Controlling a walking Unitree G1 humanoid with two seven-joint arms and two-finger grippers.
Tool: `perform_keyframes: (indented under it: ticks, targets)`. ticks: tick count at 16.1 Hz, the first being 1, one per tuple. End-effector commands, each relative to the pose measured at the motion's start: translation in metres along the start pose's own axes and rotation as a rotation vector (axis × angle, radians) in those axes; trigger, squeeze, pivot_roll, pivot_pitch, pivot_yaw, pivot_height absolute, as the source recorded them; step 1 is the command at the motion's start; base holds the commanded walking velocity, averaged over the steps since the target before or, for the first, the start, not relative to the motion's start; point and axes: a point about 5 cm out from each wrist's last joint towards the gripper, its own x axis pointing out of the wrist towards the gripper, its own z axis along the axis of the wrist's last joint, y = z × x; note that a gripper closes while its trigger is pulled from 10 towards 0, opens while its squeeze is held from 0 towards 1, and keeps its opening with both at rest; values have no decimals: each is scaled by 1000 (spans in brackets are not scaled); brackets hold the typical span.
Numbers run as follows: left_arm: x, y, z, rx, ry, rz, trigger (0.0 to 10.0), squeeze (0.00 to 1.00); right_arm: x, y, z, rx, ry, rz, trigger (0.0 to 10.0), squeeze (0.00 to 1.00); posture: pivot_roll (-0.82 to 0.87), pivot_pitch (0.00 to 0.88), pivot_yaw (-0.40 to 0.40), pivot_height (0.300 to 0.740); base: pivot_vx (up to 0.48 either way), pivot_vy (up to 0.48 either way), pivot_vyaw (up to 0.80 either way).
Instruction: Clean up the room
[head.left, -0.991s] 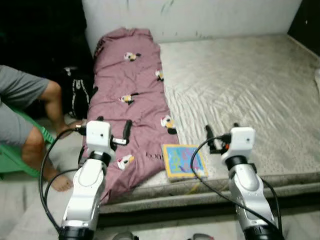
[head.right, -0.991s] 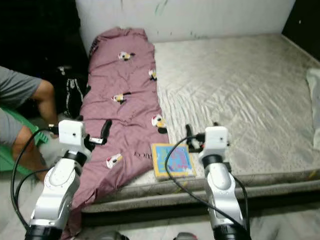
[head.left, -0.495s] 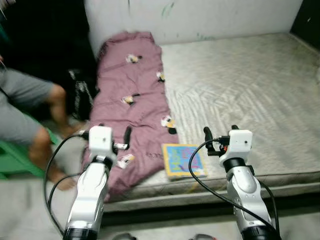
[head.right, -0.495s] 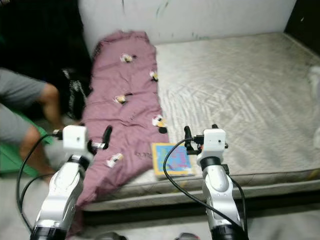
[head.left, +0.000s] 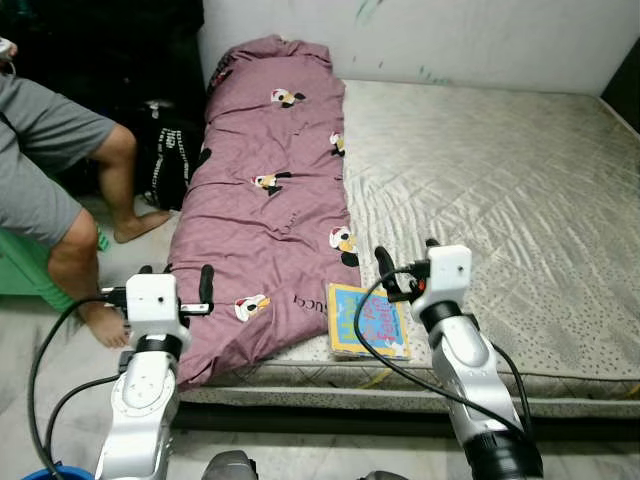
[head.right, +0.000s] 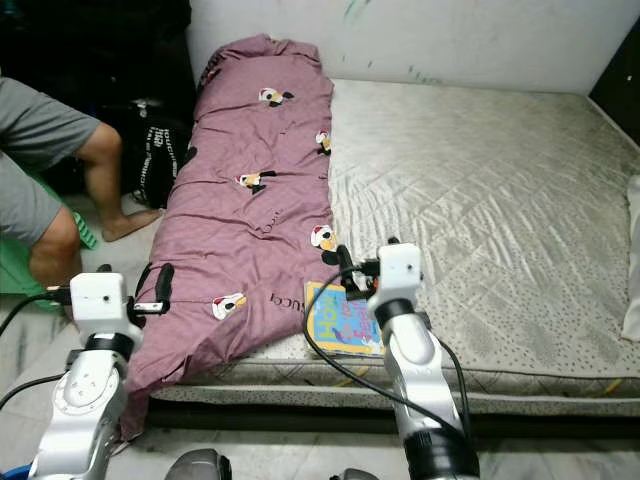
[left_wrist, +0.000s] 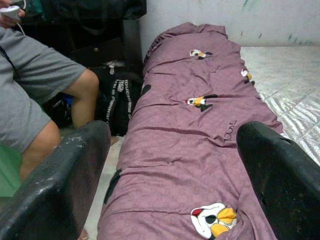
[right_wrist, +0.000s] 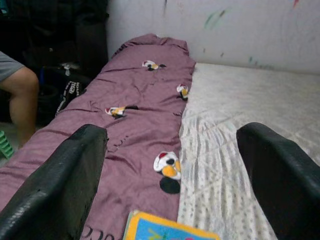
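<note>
— What's nearest you?

— Your two tools: the left tool (head.left: 172, 292) hangs by the bed's edge, the right tool (head.left: 407, 268) just above one book (head.left: 368, 320). Both are spread wide, gripping nothing.

— And the book?

— Flat at the mattress's (head.left: 500, 180) near edge, bright blue and yellow cover, touching one purple quilt (head.left: 265, 200) that runs to the wall. A seated person (head.left: 50, 170) and a black bag (head.left: 167, 160) are beyond, on your left.
</note>
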Motion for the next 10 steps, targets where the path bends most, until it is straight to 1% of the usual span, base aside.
perform_keyframes:
  ticks: [1, 3, 6, 10]
  targets:
    - [2, -2, 6, 6, -10, -25, 10000, 0, -2, -6, 5, 7, -15, -29, 10000, 0, 60, 0, -35, 740, 0, 0, 0]
    - [5, -4, 9, 7, -15, -37, 10000, 0, -4, -8, 5, 22, -15, -50, 10000, 0, 46, 0, -20, 740, 0, 0, 0]
    - [7, -10, 12, 3, -19, -67, 10000, 0, -7, -9, 7, 37, -16, -66, 10000, 0, 28, 0, -1, 740, 0, 0, -727]
    - [7, -14, 14, 0, -15, -101, 10000, 0, -10, -9, 9, 37, -15, -74, 10000, 0, 14, 0, 5, 740, 0, 0, 0]
